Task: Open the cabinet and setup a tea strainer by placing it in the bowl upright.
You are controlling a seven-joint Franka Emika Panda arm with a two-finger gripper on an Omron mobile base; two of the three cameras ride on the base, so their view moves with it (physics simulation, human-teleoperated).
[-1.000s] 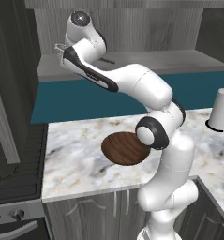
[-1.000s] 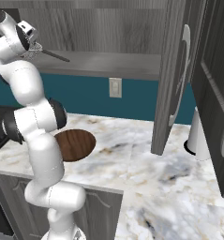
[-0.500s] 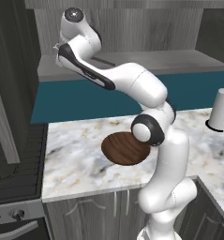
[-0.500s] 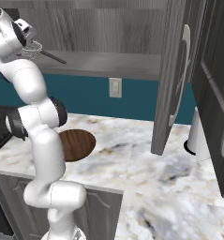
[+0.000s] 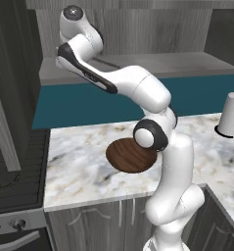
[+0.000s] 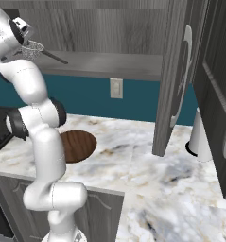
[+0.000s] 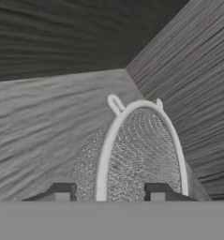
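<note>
The gripper point(image 7: 106, 193) is half closed around the tea strainer point(image 7: 141, 150) on the cabinet point(image 6: 180, 71) shelf; a thin rim could slip out, missing the bowl point(image 5: 131, 155) on the table point(image 5: 79, 166).

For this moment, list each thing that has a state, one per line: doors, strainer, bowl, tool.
Cabinet: open, both doors swung out.
Right cabinet door: open, standing out over the counter.
Tea strainer: inside the cabinet on the shelf, its rim between the tool's fingertips.
Tool: at the strainer, jaws on either side of its rim; a firm grip cannot be told.
Bowl: empty, upright on the counter.
</note>
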